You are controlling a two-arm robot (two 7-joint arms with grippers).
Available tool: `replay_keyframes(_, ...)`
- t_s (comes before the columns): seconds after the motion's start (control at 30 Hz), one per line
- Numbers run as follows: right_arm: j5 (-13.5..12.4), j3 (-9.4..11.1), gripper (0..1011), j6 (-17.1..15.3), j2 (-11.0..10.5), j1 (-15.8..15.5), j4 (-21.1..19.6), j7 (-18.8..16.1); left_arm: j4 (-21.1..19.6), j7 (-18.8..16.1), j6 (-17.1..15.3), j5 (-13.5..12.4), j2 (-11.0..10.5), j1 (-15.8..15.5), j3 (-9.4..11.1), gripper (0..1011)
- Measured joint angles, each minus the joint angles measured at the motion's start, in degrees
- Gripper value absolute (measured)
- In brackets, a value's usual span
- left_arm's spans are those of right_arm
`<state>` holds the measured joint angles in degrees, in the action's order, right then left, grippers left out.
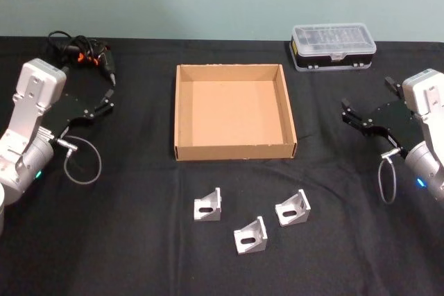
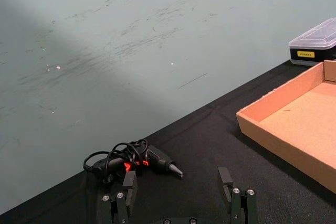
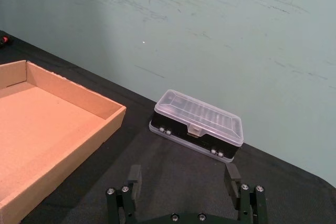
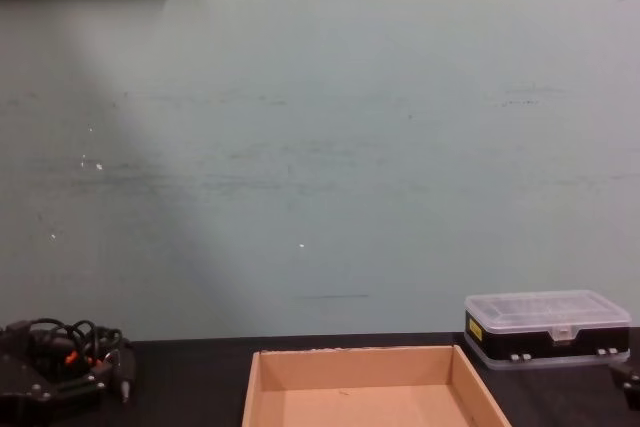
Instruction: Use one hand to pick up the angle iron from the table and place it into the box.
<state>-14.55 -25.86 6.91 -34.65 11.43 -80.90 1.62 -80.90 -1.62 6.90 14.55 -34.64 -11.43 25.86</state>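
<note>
Two claws hang over one black table: the left claw and the right claw. Each claw shows two black fingers. One cardboard box sits between the claws. Three angle irons lie between them too, nearer the robot: the left iron, the middle iron and the right iron. One corded tool lies just beyond the left claw. One clear-lidded case lies beyond the right claw.

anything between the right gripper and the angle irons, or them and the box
Nothing visible: bare table lies between the open right gripper and the angle irons, which sit just before the low near wall of the box.
</note>
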Motion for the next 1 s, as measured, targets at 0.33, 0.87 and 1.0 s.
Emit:
replay_keyframes(0.33,0.0,0.0,1004,0.0,0.0,0.0,0.0,0.0,0.0,0.0,0.0,0.0,0.0,0.0,0.0,1000)
replay_keyframes(0.87,0.0,0.0,1004,0.0,0.0,0.0,0.0,0.0,0.0,0.0,0.0,0.0,0.0,0.0,0.0,1000)
replay_keyframes(1.0,-0.1,0.9,1004,0.1,-0.3,-0.6,-0.9,-0.6,0.0,0.0,0.0,0.0,0.0,0.0,0.0,1000)
